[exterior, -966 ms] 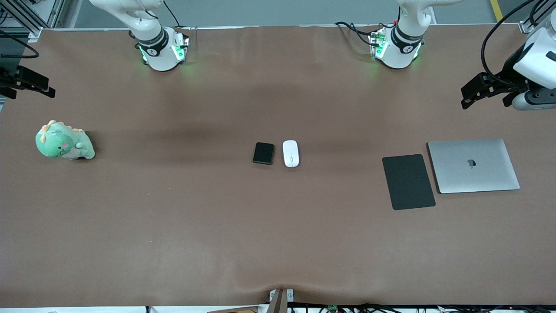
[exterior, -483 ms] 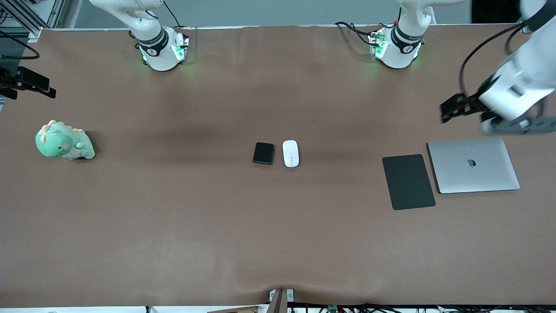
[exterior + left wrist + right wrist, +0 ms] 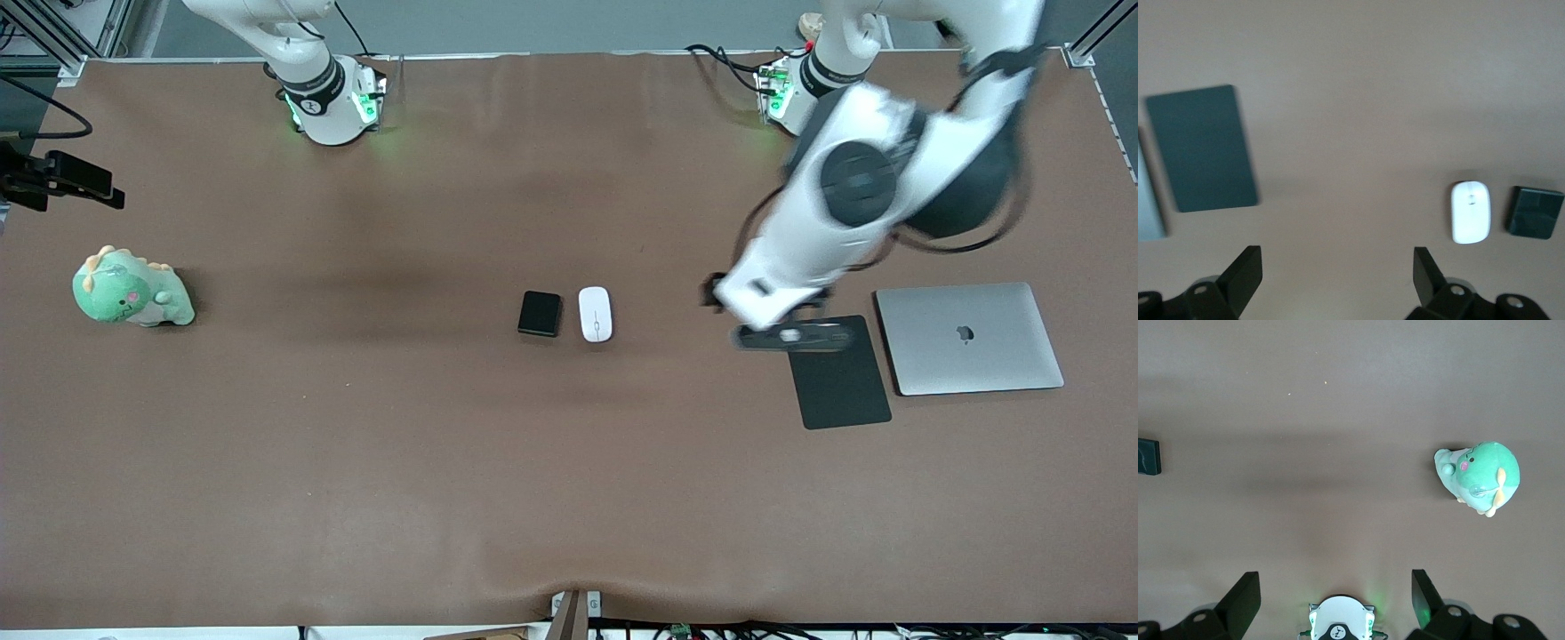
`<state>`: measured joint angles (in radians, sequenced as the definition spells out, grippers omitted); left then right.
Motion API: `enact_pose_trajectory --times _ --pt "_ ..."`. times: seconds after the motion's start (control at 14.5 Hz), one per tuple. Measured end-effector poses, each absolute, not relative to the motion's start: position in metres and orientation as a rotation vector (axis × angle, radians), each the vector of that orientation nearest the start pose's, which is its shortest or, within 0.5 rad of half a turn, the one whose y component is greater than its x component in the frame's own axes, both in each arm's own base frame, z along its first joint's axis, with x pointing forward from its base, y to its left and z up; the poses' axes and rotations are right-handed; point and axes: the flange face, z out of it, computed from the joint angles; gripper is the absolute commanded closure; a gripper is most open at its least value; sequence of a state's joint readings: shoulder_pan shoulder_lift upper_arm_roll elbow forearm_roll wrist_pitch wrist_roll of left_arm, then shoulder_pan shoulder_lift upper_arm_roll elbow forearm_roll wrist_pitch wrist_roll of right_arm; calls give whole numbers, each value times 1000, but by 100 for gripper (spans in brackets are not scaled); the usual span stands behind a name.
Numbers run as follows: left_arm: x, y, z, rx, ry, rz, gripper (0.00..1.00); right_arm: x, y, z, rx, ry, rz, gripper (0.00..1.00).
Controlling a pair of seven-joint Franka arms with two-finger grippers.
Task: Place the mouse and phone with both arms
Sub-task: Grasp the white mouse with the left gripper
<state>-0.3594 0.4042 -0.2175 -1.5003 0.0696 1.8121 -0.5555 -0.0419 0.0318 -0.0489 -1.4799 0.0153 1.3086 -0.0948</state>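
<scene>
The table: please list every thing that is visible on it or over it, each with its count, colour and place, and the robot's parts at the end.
mouse: one, white, middle of the table, beside the phone, toward the left arm's end.
phone: one, black, middle of the table, beside the mouse.
mouse pad: one, black, flat, between the mouse and the laptop.
laptop: one, silver, closed, beside the mouse pad at the left arm's end.
dinosaur toy: one, green, at the right arm's end.
table: one, brown cover.
left gripper: one, black fingers open, empty, over the table between mouse and mouse pad.
right gripper: one, black fingers open, empty, up over the right arm's end.
</scene>
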Motion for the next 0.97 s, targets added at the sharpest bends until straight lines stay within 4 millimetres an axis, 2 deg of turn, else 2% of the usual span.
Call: enact_pose_trajectory --times 0.21,0.34,0.48,0.62,0.76,0.97 --pt "545 -427 354 -3128 -83 120 0 540 -47 617 -3089 -9 348 0" --pt "531 -457 306 -3133 -126 136 0 544 -47 607 -3085 -8 378 0" --pt "519 -475 266 -3140 -181 144 0 547 -47 596 -3076 -8 428 0" --pt "508 -484 239 -3146 -213 147 0 549 -44 584 -3063 -15 493 0" --pt "499 -486 221 -3145 -242 152 0 554 -34 571 -3057 -42 531 0" --pt "486 -490 196 -3145 -286 157 4 562 -4 556 -3073 -33 545 0"
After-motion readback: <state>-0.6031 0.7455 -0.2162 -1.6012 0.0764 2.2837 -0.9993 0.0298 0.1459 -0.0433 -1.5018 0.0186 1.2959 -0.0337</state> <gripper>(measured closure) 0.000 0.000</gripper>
